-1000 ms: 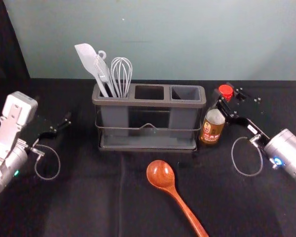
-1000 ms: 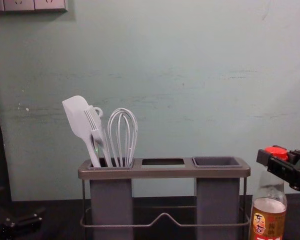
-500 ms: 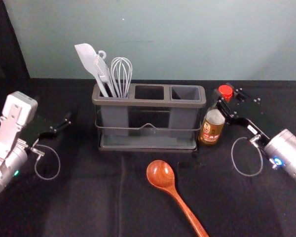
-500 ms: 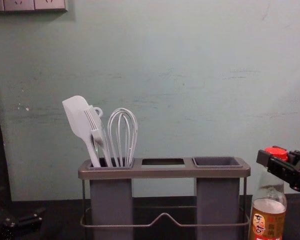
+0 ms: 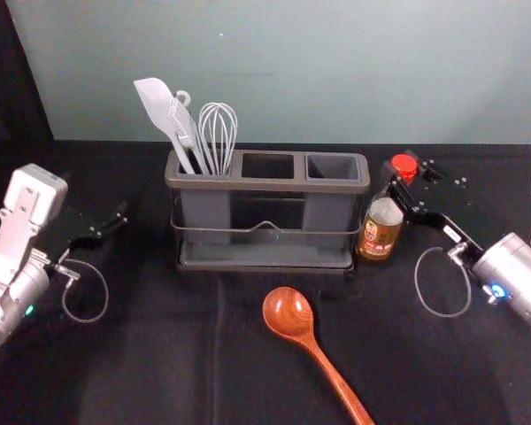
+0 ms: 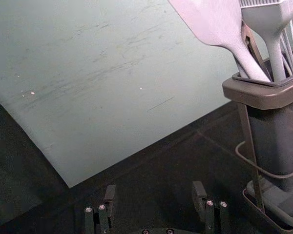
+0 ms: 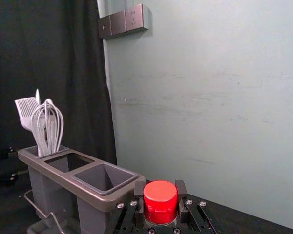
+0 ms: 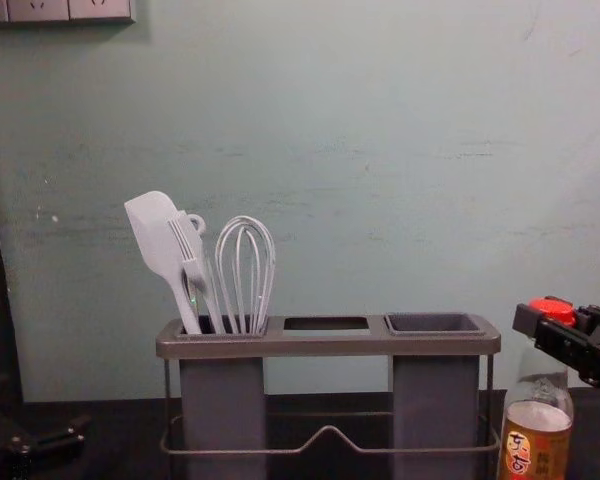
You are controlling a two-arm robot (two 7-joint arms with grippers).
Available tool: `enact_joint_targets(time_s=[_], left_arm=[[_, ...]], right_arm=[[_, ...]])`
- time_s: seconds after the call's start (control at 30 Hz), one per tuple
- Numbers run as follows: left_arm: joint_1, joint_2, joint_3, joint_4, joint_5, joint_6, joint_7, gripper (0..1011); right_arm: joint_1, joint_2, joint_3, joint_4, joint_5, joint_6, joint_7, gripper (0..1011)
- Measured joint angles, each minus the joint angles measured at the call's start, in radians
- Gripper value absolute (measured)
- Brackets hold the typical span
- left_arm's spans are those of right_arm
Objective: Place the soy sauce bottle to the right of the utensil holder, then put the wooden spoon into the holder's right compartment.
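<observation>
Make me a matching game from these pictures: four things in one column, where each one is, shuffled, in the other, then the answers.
Things
1. Wooden spoon
2. Soy sauce bottle
3. Whisk
4. Left gripper

Places
A. Left of the utensil holder, fingers apart, holding nothing
B. Right of the holder, its red cap between the fingers of the right gripper
C. Lying on the table in front of the holder
D. Standing in the holder's left compartment

Pairs: 1-C, 2-B, 3-D, 4-A

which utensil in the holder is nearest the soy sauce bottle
The whisk, with looped wires, rightmost of the bunch; the spatula and brush stand farther left.
</observation>
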Motion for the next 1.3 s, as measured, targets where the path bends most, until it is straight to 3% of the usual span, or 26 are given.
enact_joint_targets(time_s=[0.2, 0.5, 0.7, 0.87, 1.13, 1.3], left_arm=[[0.000, 0.000, 0.000, 0.000, 0.000, 0.000, 0.000, 1000], [0.000, 0.000, 0.000, 0.000, 0.000, 0.000, 0.000, 1000], [0.000, 0.000, 0.000, 0.000, 0.000, 0.000, 0.000, 1000], [0.000, 0.000, 0.000, 0.000, 0.000, 0.000, 0.000, 1000], [0.000, 0.000, 0.000, 0.000, 0.000, 0.000, 0.000, 1000], [0.000, 0.000, 0.000, 0.000, 0.000, 0.000, 0.000, 1000]], right_arm=[[0.001, -0.001, -0.001, 0.003, 0.001, -0.004, 0.003, 398], [-0.015, 0.005, 0.012, -0.040, 0.003, -0.010, -0.005, 695], [-0.054, 0.027, 0.029, -0.153, -0.013, -0.010, -0.034, 868], [-0.092, 0.045, 0.031, -0.267, -0.053, 0.020, -0.072, 1003], [-0.172, 0.056, -0.010, -0.399, -0.143, 0.110, -0.142, 1004], [-0.230, 0.042, -0.049, -0.455, -0.246, 0.176, -0.220, 1004]])
